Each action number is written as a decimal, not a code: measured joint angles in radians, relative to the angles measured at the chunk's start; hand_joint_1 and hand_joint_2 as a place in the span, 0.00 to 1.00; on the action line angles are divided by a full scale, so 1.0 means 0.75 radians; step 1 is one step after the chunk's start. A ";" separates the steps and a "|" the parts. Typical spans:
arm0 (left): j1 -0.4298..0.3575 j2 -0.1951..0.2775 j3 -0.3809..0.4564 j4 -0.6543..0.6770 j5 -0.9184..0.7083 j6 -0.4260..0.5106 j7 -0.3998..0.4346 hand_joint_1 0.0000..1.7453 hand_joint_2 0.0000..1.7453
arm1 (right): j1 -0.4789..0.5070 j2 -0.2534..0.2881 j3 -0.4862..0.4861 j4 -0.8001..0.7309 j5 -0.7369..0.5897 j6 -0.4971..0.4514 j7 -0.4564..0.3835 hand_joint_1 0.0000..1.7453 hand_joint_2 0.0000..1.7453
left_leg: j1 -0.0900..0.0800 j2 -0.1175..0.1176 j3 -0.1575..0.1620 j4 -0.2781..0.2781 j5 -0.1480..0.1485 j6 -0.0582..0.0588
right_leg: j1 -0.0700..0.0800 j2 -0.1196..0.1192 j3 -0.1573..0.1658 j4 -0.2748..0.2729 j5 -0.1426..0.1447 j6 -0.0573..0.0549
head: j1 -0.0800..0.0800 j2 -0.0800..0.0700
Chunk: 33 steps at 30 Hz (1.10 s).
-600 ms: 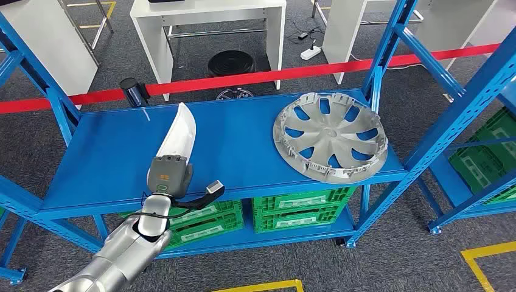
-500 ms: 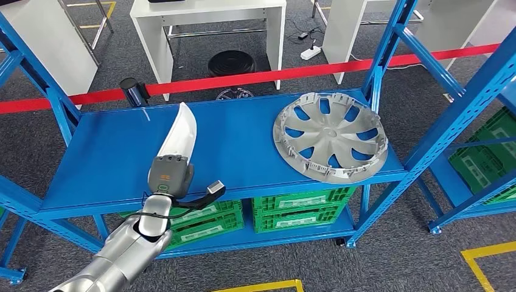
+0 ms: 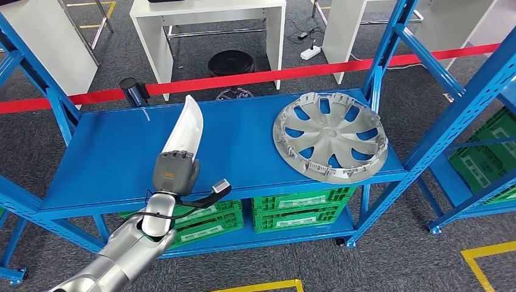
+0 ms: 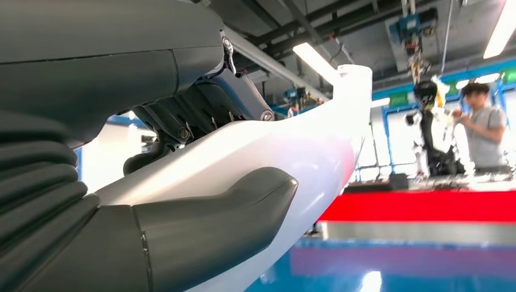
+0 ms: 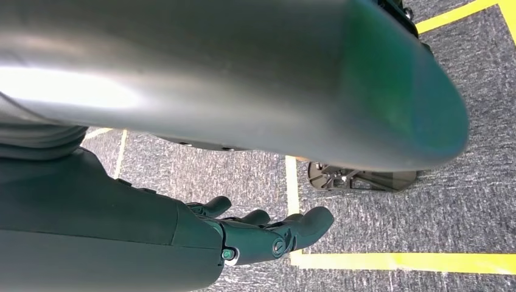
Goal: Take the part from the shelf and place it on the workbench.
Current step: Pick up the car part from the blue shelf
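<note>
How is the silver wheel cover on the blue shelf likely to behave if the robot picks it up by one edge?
The wheel cover looks like thin moulded plastic with open cut-outs, so probably light for its size. Its rim clips look thin, so they may snap if squeezed. It overhangs the blue shelf's front edge, so a push might tip it off.

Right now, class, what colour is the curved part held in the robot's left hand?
White; the curved part in the left hand shows best in the head view.
</note>
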 joint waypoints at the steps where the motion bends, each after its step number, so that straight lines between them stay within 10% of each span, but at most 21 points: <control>1: -0.003 0.000 -0.008 -0.009 0.000 0.002 0.003 1.00 1.00 | 0.000 0.000 0.000 0.000 0.000 0.000 0.000 0.00 0.00 | 0.000 0.000 0.000 0.000 0.000 0.000 | 0.000 0.000 0.000 0.000 0.000 0.000 | 0.000 0.000; 18: 0.122 -0.005 -0.056 -0.467 0.009 0.086 -0.197 1.00 1.00 | 0.000 0.001 -0.001 0.000 0.003 0.000 0.010 0.00 0.00 | 0.000 0.000 -0.001 0.000 -0.001 0.001 | 0.000 0.000 -0.001 0.000 0.000 0.000 | 0.000 0.000; 25: 0.377 -0.140 0.047 -0.707 0.667 0.038 -1.144 1.00 1.00 | 0.002 0.001 -0.002 0.000 0.023 0.000 0.014 0.00 0.00 | -0.002 0.000 -0.001 0.000 -0.004 0.004 | -0.001 0.001 -0.001 -0.001 -0.002 0.003 | 0.000 0.000; 33: 0.491 -0.163 -0.006 -0.881 1.249 -0.488 -1.376 1.00 1.00 | 0.003 0.001 -0.002 0.000 0.041 0.000 0.015 0.00 0.00 | -0.002 0.000 -0.001 0.000 -0.004 0.004 | -0.001 0.000 -0.001 -0.001 -0.002 0.004 | 0.000 0.000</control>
